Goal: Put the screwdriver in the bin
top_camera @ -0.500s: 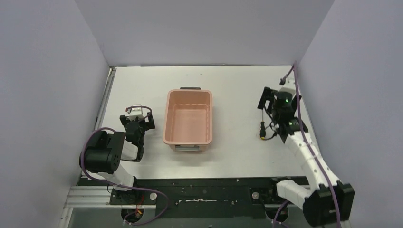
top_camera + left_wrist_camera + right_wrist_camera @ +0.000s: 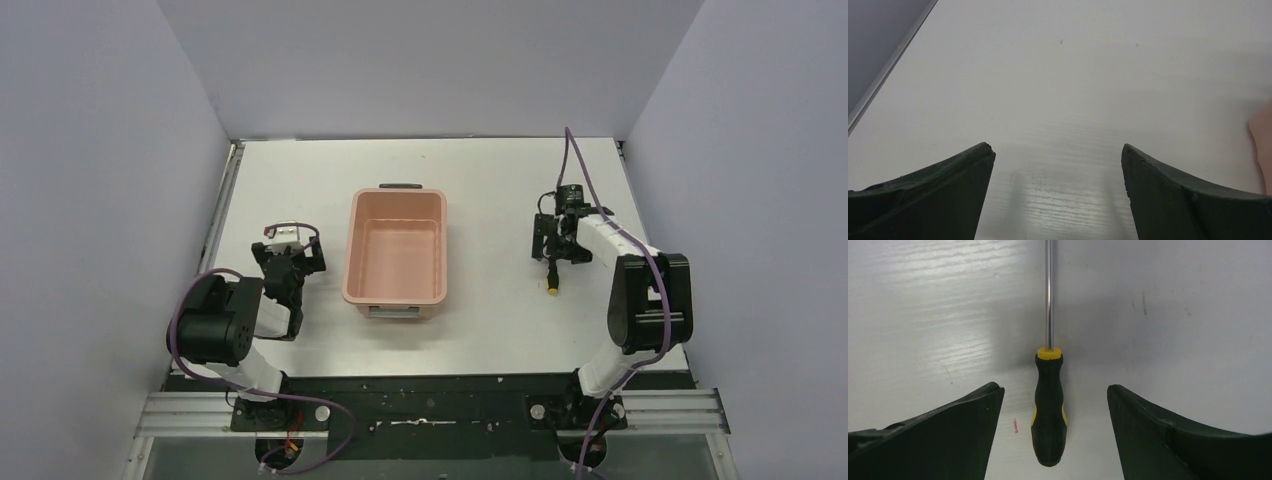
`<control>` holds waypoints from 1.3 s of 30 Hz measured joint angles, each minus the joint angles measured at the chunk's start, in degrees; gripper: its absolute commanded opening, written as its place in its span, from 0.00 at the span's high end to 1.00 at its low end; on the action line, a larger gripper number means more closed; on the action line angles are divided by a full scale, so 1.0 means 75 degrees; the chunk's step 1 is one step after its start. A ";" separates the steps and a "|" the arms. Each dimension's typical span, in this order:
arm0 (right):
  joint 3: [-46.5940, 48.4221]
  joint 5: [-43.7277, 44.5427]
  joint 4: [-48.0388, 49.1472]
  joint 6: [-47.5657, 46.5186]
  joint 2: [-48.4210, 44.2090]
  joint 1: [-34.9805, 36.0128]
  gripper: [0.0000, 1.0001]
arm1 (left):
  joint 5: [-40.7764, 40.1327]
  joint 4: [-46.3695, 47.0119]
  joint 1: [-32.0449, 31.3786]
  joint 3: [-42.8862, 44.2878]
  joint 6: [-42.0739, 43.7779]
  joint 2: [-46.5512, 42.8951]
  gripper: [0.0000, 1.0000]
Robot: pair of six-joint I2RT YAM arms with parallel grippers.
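The screwdriver (image 2: pixel 1049 410) lies flat on the white table, its black-and-yellow handle toward the wrist camera and its thin metal shaft running away. From above, the screwdriver (image 2: pixel 552 283) lies right of the salmon-pink bin (image 2: pixel 395 296), and only its handle end shows below my right gripper (image 2: pixel 549 250). In the wrist view the right gripper (image 2: pixel 1053 387) is open, one finger on either side of the handle, neither touching it. My left gripper (image 2: pixel 289 257) is open over bare table left of the bin, with nothing between the fingers of the left gripper (image 2: pixel 1056 147).
The bin's inside shows nothing in it, and a dark handle (image 2: pixel 400 186) sits at its far end. The bin edge (image 2: pixel 1263 140) shows at the right of the left wrist view. Grey walls enclose the table on three sides.
The right arm has folded and its gripper has moved left, from beside the screwdriver to straddling it. The left arm and the bin have not moved.
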 measured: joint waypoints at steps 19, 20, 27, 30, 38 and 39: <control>0.0580 -0.0446 -0.0909 0.0082 0.0656 -0.0207 1.00 | 0.0006 0.0000 0.0006 -0.0003 0.0000 0.0000 0.03; 0.1011 -0.0428 -0.1300 0.0122 0.0653 -0.0207 1.00 | 0.0009 0.0000 0.0006 0.0000 0.0000 0.0000 0.03; 0.3529 -0.0326 -0.2906 0.0568 0.0044 -0.0006 1.00 | 0.0009 0.0000 0.0006 -0.0003 0.0000 0.0000 0.03; 0.4401 -0.0157 -0.3363 0.0956 -0.0329 0.0536 1.00 | 0.0009 0.0000 0.0006 0.0000 0.0000 0.0000 0.03; 0.5683 -0.0230 -0.3057 0.2090 0.0079 0.4194 1.00 | 0.0009 0.0000 0.0009 -0.0003 0.0000 0.0000 0.03; 0.5858 -0.0245 -0.2903 0.2177 0.0300 0.4639 1.00 | 0.0009 0.0000 0.0009 0.0000 0.0000 0.0000 0.03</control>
